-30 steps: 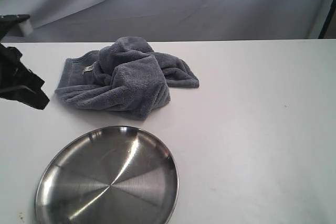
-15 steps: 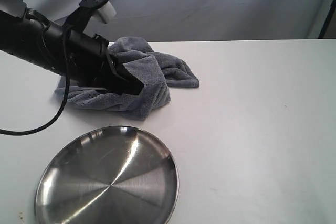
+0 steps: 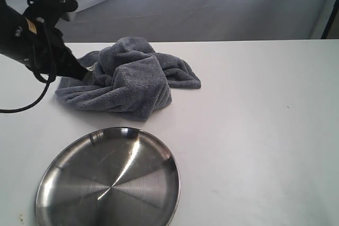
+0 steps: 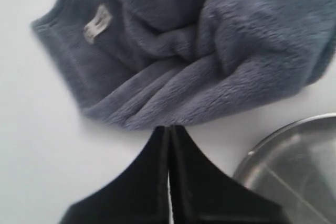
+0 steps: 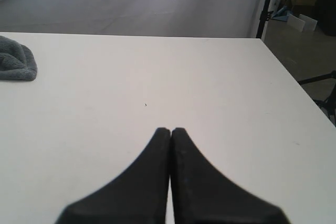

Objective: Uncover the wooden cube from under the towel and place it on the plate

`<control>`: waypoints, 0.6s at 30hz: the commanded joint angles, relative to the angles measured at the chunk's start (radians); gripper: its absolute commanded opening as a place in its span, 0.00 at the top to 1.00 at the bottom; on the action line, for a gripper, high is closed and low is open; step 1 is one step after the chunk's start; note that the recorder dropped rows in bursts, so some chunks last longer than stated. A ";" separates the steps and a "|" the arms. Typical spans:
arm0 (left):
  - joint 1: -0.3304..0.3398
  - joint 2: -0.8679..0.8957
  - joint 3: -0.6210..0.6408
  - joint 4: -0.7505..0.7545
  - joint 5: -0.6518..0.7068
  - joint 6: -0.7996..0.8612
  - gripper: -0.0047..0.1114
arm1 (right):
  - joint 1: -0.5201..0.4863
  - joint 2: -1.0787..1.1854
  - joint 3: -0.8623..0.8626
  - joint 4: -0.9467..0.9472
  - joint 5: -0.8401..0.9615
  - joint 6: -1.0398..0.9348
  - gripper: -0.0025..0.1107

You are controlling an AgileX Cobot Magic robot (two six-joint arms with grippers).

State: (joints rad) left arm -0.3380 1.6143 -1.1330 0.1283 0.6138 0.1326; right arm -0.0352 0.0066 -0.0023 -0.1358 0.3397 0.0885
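Note:
The dark grey fluffy towel [image 3: 127, 78] lies bunched on the white table [image 3: 254, 130], its small tag [image 4: 97, 23] showing near one edge. The wooden cube is hidden; I cannot see it anywhere. The shiny steel plate [image 3: 108, 178] sits in front of the towel, and its rim [image 4: 294, 156] shows in the left wrist view. My left gripper [image 3: 83, 72] is shut and empty at the towel's left edge; in the left wrist view the left gripper [image 4: 168, 128] has its tips just short of the cloth. My right gripper [image 5: 170, 129] is shut over bare table, out of the exterior view.
A grey backdrop [image 3: 212, 3] hangs behind the table. The table's far edge [image 5: 157, 35] and right edge [image 5: 294, 87] show in the right wrist view, with floor and a stand [image 5: 268, 3] beyond. A corner of the towel [image 5: 18, 64] appears there.
The left arm swung in over the towel half a second ago, then pulled back left; its gripper now rests at the towel's left edge. The towel looks unchanged.

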 commanded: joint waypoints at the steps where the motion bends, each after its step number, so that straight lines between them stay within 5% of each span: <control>1: 0.001 -0.001 0.007 0.128 0.068 -0.126 0.96 | 0.004 -0.007 0.002 0.003 -0.012 -0.005 0.98; 12: -0.004 0.108 0.017 -0.210 -0.022 0.203 0.94 | 0.004 -0.007 0.002 0.003 -0.012 -0.005 0.98; 18: -0.004 0.162 0.017 -0.411 -0.027 0.386 0.73 | 0.004 -0.007 0.002 0.003 -0.012 -0.005 0.98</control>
State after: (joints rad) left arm -0.3380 1.7606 -1.1219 -0.1775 0.6068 0.4269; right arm -0.0352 0.0066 -0.0023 -0.1358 0.3397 0.0885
